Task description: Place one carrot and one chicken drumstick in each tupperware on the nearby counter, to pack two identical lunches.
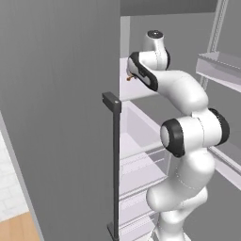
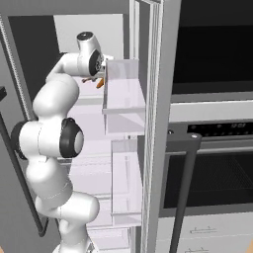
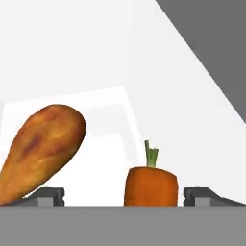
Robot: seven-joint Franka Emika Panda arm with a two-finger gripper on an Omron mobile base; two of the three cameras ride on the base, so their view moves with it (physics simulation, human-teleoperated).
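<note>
Early stage: gripper (image 3: 123,197), jaws apart and empty, straddles a carrot (image 3: 151,185) on the fridge shelf (image 3: 103,158), drumstick (image 3: 41,153) just beside it; apparently nothing packed yet.

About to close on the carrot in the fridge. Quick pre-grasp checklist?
1. Gripper open: ok, fingertips stand wide apart.
2. Carrot between the fingertips: ok, though nearer one fingertip than the other.
3. Chicken drumstick clear of the jaws: not ok, its lower end overlaps the other fingertip.
4. Carrot orientation: ok, green stem points away from the hand.
5. Depth of fingers along the carrot: cannot tell.
6. Fridge door open: ok.
</note>
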